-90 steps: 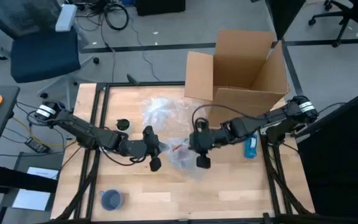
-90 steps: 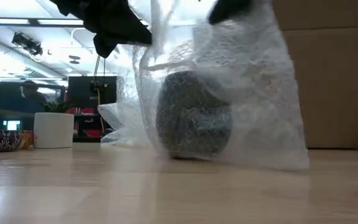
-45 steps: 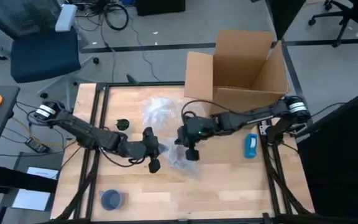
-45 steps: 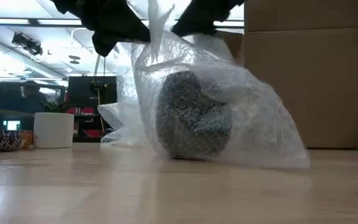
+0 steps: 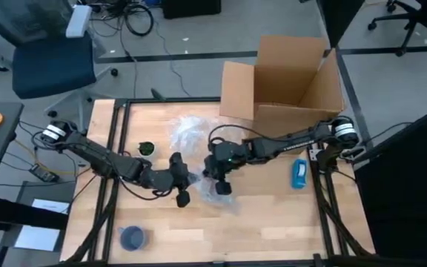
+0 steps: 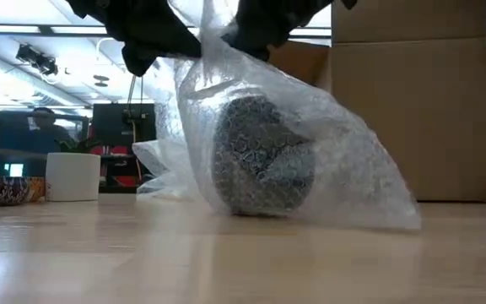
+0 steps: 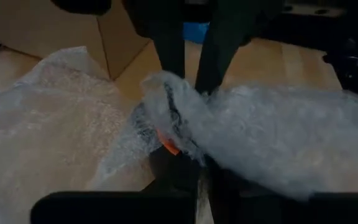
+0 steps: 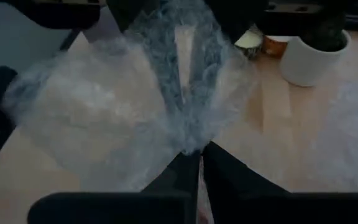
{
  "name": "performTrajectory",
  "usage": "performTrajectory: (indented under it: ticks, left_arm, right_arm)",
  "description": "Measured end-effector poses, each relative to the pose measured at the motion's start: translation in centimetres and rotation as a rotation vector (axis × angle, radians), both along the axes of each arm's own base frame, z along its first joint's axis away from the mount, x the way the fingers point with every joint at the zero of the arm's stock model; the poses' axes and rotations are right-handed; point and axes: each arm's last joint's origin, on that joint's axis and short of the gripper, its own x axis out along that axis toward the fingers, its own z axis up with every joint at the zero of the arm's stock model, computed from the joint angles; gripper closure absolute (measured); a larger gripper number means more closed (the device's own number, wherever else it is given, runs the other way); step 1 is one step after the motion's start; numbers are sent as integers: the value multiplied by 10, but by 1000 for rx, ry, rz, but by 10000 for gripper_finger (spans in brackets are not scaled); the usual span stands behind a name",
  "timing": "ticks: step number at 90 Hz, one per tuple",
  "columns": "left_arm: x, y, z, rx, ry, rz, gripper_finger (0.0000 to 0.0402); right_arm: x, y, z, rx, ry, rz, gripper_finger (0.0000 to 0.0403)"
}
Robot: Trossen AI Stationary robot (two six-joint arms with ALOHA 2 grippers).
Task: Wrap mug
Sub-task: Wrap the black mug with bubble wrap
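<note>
The mug (image 6: 264, 156) stands on the bench (image 6: 243, 257) at frame centre, draped in bubble wrap (image 6: 344, 160). The left claw (image 5: 183, 187) and right claw (image 5: 219, 178) each pinch the wrap above it.

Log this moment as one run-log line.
step: wrapping mug | left gripper: shut on bubble wrap | right gripper: shut on bubble wrap | mug on table, covered | box: open

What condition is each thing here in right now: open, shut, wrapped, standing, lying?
mug: covered in bubble wrap, resting on the table.
bubble wrap: draped over the mug, pinched at its top.
left gripper: shut on bubble wrap.
right gripper: shut on bubble wrap.
cardboard box: open, upright.
spare bubble wrap: crumpled, loose.
</note>
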Motion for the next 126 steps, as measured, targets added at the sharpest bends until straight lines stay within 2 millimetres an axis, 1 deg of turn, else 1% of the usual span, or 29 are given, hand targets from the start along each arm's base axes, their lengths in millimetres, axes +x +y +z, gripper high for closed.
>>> performTrajectory:
  ticks: [8,27,44,52,62,68,76,86,93,101,109,116,126]
  left_arm:
    - [0,0,0,6,3,7,402]
    - [0,1,0,21,0,33,402]
    - [0,4,0,26,-3,50,402]
    - [1,4,0,26,-6,52,402]
    - [1,3,0,17,-7,32,402]
    - [1,2,1,2,-2,-7,402]
    - [2,-1,2,-31,-8,-88,402]
    - [5,-6,7,-79,-47,-221,402]
    - [6,-8,11,-72,-85,-286,402]
    - [7,-9,15,-45,-127,-305,402]
    - [8,-8,15,-36,-133,-303,402]
    - [10,-8,13,-38,-133,-300,402]
    - [17,-12,6,-50,-141,-320,402]
  right_arm:
    - [-1,-1,2,-41,-15,-22,403]
    - [-9,-2,24,-41,-86,-43,403]
    - [-25,2,45,-60,-121,-71,402]
    - [-30,4,51,-65,-121,-70,403]
    - [-42,11,62,-48,-130,-60,401]
    - [-50,19,66,-22,-114,-45,401]
    - [-61,35,69,23,-73,1,402]
    - [-75,60,70,91,-28,44,402]
    - [-81,79,69,138,-8,74,402]
    - [-85,99,66,170,-7,79,402]
    - [-91,117,60,169,4,43,402]
    - [-97,129,55,162,2,2,402]
    - [-103,142,46,172,-1,-52,403]
